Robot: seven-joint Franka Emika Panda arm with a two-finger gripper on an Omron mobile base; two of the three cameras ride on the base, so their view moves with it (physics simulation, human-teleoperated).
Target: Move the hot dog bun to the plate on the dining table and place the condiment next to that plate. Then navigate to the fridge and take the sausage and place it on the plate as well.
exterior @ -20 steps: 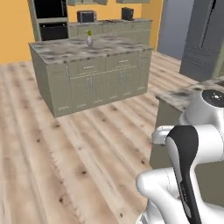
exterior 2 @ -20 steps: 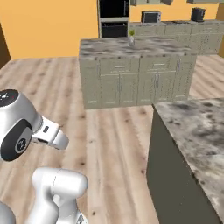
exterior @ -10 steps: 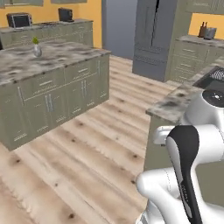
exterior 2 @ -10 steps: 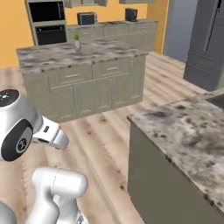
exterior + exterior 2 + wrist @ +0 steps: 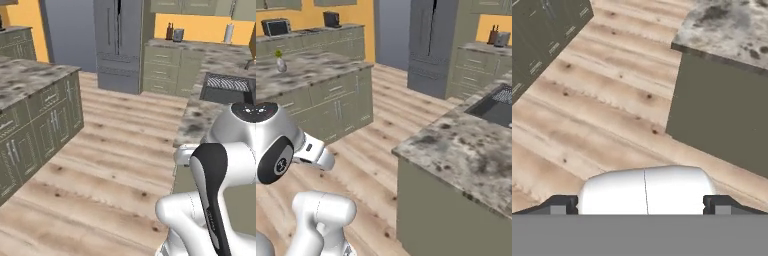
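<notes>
Heading for the fridge at twelve o'clock, where I judge the sausage waits, my fingers spread apart and empty, I risk clipping the granite desk corner at two o'clock if I cut close.

A pale plank floor runs between two stone-topped benches. The island bench sits at 9 o'clock in the right base view, carrying a small vase. A nearer speckled bench fills 4 o'clock, with a dark sink set in it. On the back bench at 11 o'clock stand a toaster and a dark appliance. A knife block and a paper towel roll stand at 1 o'clock in the left base view.
</notes>
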